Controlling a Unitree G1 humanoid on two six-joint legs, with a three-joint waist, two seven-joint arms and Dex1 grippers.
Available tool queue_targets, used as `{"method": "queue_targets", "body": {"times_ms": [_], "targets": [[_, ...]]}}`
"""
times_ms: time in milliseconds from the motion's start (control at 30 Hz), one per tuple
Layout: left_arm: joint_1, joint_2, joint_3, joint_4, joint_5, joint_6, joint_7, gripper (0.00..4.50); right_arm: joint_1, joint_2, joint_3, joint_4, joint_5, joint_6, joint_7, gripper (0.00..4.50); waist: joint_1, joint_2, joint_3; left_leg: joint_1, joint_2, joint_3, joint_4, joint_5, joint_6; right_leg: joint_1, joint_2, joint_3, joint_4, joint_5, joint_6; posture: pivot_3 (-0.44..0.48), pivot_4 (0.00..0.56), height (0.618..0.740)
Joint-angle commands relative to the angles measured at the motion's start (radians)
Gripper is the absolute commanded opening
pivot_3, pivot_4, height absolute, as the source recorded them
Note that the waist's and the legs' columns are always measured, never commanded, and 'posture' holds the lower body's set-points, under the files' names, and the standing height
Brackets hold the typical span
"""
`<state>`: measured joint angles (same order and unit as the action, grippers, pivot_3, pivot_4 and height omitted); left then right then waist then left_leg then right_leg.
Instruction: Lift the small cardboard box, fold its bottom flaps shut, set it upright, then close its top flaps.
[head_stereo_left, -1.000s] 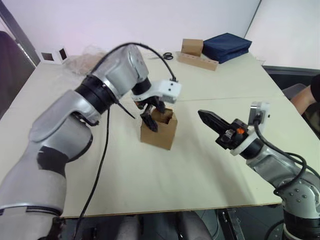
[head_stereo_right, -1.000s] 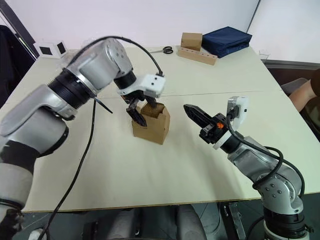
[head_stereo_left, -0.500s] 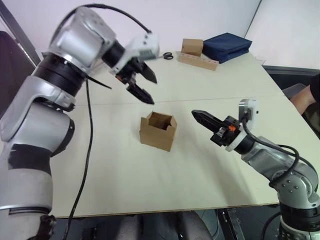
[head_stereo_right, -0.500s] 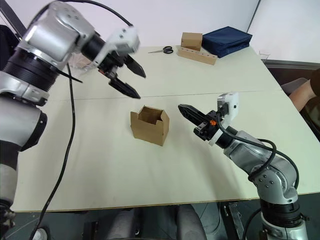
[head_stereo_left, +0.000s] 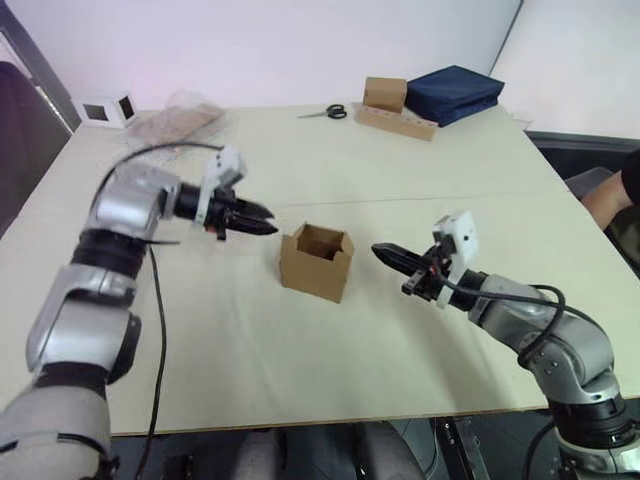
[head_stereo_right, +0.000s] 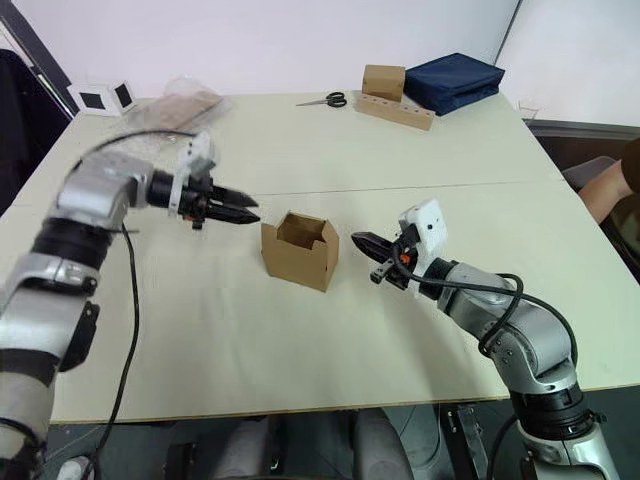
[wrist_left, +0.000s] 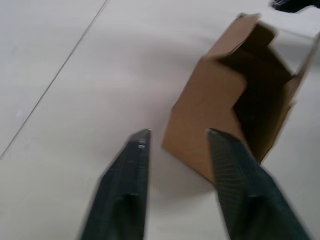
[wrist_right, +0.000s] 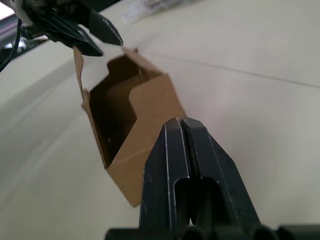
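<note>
A small open-topped box (head_stereo_left: 316, 262) stands upright mid-worktop, likely light, thin-walled and easily crushed, best pinched gently across opposite walls or pressed at a flap hinge; left gripper (head_stereo_left: 262, 227) slightly parted just beside it, right gripper (head_stereo_left: 384, 252) closed, empty, opposite.

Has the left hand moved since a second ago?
Yes. The left hand pulled out of the cardboard box and now sits beside it, on the robot's left.

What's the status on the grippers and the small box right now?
Left hand open, right hand shut, both beside the small cardboard box, touching nothing. Box upright on table, top flaps open. Nothing blocking.
</note>
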<state>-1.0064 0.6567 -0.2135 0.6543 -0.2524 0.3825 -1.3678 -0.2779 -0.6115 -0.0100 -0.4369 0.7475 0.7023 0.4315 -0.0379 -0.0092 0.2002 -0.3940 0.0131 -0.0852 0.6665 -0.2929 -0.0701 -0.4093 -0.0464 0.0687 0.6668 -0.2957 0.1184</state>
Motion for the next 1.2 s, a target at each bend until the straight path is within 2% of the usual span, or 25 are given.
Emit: {"method": "queue_targets", "body": {"times_ms": [33,333,600,1200], "targets": [[0.072,-0.007,0.076,-0.104,-0.012,-0.048,0.064,0.01,0.013,-0.014,-0.013,-0.036,-0.031,0.007,0.016,0.0,0.0,0.0,0.0,0.0,0.0,0.0,0.0,0.0,0.0,0.0,0.0,0.0,0.0,0.0,0.0,0.0,0.15,0.74],[0.252,-0.024,0.06,-0.296,-0.005,-0.009,0.069,0.01,0.035,-0.002,0.071,-0.061,-0.131,0.046,0.013,0.0,-0.005,0.0,0.0,0.001,0.0,0.0,0.0,0.0,0.0,0.0,0.0,0.0,0.001,0.0,0.0,0.0,0.15,0.74],[0.301,-0.036,0.051,-0.4,-0.038,0.07,0.061,0.01,-0.006,0.04,0.136,-0.037,-0.159,0.08,0.047,0.0,-0.006,0.0,-0.001,0.001,0.0,0.0,0.0,0.0,0.0,0.0,0.0,0.0,0.001,0.0,0.0,0.0,0.15,0.74],[0.369,-0.005,0.036,-0.572,-0.075,0.21,0.015,0.01,-0.023,0.021,0.094,-0.037,-0.174,0.139,0.133,0.0,-0.005,0.0,-0.001,0.002,0.0,0.0,0.0,0.0,0.0,0.001,0.0,0.0,0.001,0.0,0.0,0.0,0.15,0.74]]}}
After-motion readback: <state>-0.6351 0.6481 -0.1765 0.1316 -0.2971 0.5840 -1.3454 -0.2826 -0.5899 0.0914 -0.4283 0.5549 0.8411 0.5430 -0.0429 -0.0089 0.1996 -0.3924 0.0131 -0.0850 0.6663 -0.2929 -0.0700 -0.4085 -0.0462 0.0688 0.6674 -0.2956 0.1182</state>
